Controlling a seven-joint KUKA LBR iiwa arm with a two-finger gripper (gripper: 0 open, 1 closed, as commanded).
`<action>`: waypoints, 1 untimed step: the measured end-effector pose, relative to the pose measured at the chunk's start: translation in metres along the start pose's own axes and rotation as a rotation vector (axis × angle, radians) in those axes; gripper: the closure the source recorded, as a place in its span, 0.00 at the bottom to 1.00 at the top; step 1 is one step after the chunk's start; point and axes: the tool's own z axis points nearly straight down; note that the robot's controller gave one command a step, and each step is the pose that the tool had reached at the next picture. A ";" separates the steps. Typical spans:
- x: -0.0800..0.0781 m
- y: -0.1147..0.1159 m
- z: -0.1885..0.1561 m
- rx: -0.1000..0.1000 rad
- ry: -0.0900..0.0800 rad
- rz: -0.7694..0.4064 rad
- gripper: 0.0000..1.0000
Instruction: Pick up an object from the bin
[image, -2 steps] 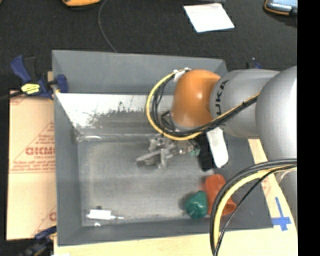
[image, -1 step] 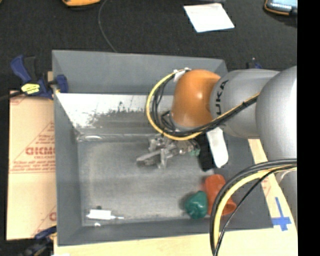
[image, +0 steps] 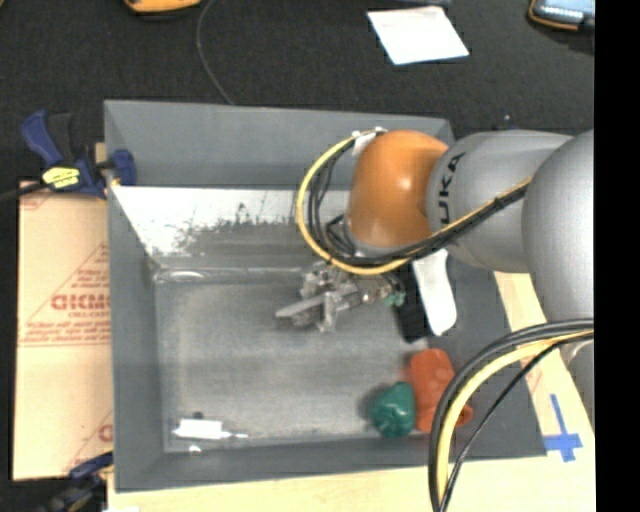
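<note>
My gripper (image: 322, 298) hangs over the bin floor in the back middle, just in front of the rear wall. Nothing shows under it or in it. To its right a white flat piece (image: 436, 290) lies against the right side, with a small black thing (image: 409, 318) beside it. Further front right sit an orange-red lump (image: 432, 378) and a green rounded lump (image: 392, 410), touching each other.
A small white strip (image: 208, 431) lies at the front left corner of the bin. The arm with its orange cover and yellow-black cables reaches in over the right rear of the bin and hides part of that side.
</note>
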 end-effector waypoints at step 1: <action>0.000 -0.001 -0.041 0.000 0.002 0.003 1.00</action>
